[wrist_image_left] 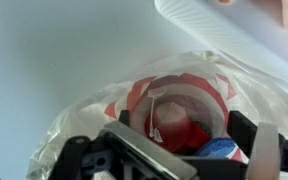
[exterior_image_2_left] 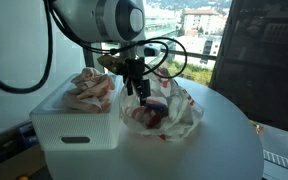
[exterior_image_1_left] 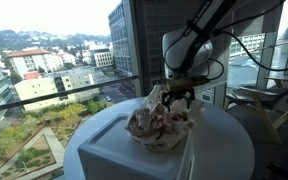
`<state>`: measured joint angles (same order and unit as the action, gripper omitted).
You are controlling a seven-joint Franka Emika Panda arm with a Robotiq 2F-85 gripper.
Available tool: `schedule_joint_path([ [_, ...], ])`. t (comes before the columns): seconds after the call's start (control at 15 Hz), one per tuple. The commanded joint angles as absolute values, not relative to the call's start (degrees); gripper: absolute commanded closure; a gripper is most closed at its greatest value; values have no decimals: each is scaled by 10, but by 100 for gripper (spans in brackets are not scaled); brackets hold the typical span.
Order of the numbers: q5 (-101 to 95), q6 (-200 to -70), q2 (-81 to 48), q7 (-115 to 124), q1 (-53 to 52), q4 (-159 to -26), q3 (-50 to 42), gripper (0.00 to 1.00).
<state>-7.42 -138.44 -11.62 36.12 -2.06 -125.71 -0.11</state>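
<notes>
A clear plastic bag with red and white print [exterior_image_2_left: 169,112] lies on the round white table [exterior_image_2_left: 219,150]. It also shows in the wrist view [wrist_image_left: 179,95], mouth open, with something red [wrist_image_left: 174,125] and something blue [wrist_image_left: 219,150] inside. My gripper [exterior_image_2_left: 137,88] hangs straight down over the bag's mouth, right above it. In the wrist view my gripper [wrist_image_left: 162,140] is open, one finger on each side of the opening, and holds nothing. In an exterior view my gripper [exterior_image_1_left: 179,97] is just above the bag [exterior_image_1_left: 162,125].
A white box [exterior_image_2_left: 72,128] stands on the table beside the bag, with a crumpled pinkish cloth on top. The box shows too in an exterior view [exterior_image_1_left: 114,155]. Large windows and frames stand close behind the table [exterior_image_1_left: 229,145].
</notes>
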Motion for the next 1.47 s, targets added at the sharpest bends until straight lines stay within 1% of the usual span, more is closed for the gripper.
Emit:
schedule_joint_path([
  [0.0, -56, -1451, -164, 392, -27, -1233, -21, 0],
  [0.4, -42, -1492, -197, 374, -20, -1187, -52, 0],
  [0.73, 63, -1502, -272, 309, 4, -1124, -27, 0],
  [1.13, 86, -1512, -362, 284, -8, -1043, -44, 0],
  [1.27, 86, -1505, -384, 282, -7, -1021, -48, 0],
  [1.4, 107, -1461, -391, 276, 5, -1006, -33, 0],
])
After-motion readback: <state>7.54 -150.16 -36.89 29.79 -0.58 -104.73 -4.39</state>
